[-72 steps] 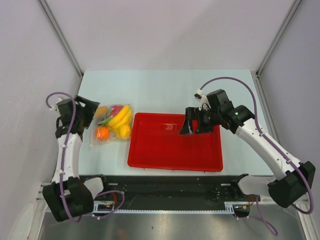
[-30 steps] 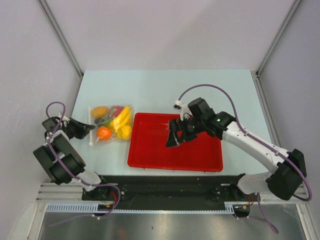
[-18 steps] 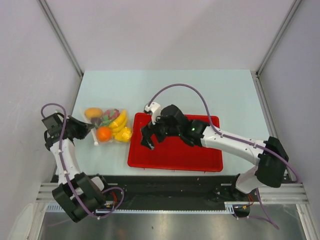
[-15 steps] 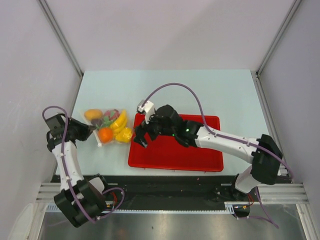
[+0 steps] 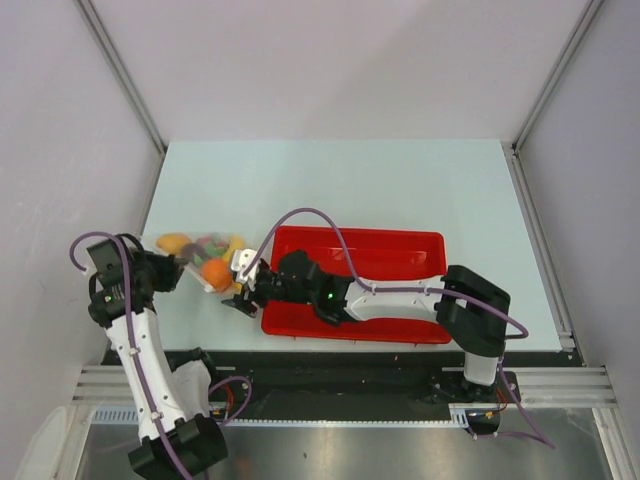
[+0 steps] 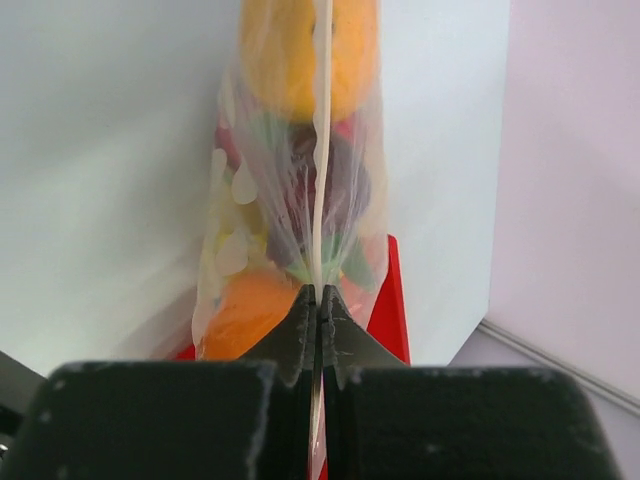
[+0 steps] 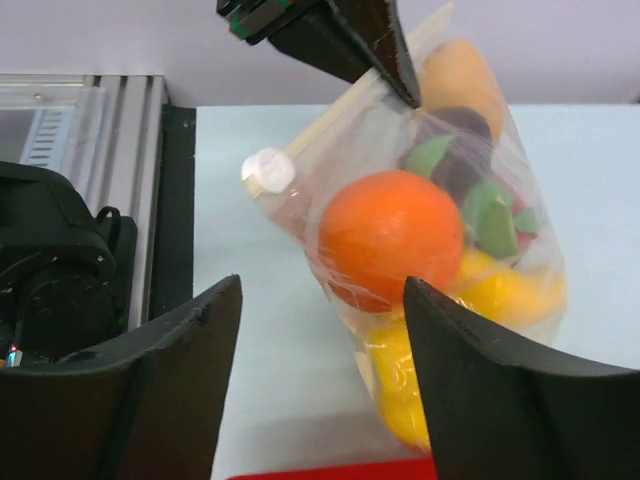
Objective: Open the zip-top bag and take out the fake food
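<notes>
The zip-top bag point(image 5: 200, 256), clear with white dots, lies left of the red tray point(image 5: 385, 268). Inside it is the fake food: an orange point(image 7: 392, 238), yellow pieces point(image 7: 400, 392) and green and dark bits. My left gripper point(image 5: 177, 270) is shut on the bag's zip strip point(image 6: 321, 150), which is pinched between its fingertips point(image 6: 300, 310). My right gripper point(image 5: 243, 297) reaches across the tray's left end to the bag's near corner. It is open point(image 7: 321, 284), with the orange end of the bag just ahead, between the fingers but not touched. A white slider point(image 7: 268, 170) sits on the strip.
The tray's left end lies right under my right gripper. The table's near edge, a black rail and metal frame point(image 7: 90, 180) are close on the left in the right wrist view. The side wall point(image 5: 60, 150) stands near the left arm.
The right arm swept left across the tray to the bag and its jaws narrowed a little. The left gripper closed on the strip.
</notes>
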### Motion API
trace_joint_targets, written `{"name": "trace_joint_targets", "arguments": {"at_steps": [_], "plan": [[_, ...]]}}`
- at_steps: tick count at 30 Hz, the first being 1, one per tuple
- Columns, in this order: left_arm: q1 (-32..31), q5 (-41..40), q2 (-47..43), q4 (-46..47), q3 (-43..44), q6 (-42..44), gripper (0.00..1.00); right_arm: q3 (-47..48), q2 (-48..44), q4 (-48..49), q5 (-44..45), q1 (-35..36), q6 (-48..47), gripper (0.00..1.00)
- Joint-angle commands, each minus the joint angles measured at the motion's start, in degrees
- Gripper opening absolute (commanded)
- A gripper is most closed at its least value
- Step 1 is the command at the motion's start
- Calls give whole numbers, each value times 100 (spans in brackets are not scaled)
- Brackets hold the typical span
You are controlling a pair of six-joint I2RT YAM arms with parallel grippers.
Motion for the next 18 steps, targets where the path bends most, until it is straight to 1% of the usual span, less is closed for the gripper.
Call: {"name": "trace_joint_targets", "arguments": {"at_steps": [1, 6, 9, 10, 11, 18], "plan": [[-28, -212, -70, -538, 570, -404, 0, 50, 19, 1157, -142, 10, -218, 68], [-28, -98, -71, -662, 597, -448, 0, -65, 71, 1466, -46, 80, -385, 67], [-19, -89, 0, -846, 667, -334, 0, 14, 211, 1484, -212, 106, -560, 65], [-28, -106, -9, -881, 719, -316, 0, 40, 238, 1484, -282, 98, -596, 63], [-28, -107, -9, -916, 729, -316, 0, 93, 265, 1423, -404, 106, -640, 57], [-28, 51, -26, -881, 676, -439, 0, -91, 204, 1422, -572, 159, -658, 59]]}}
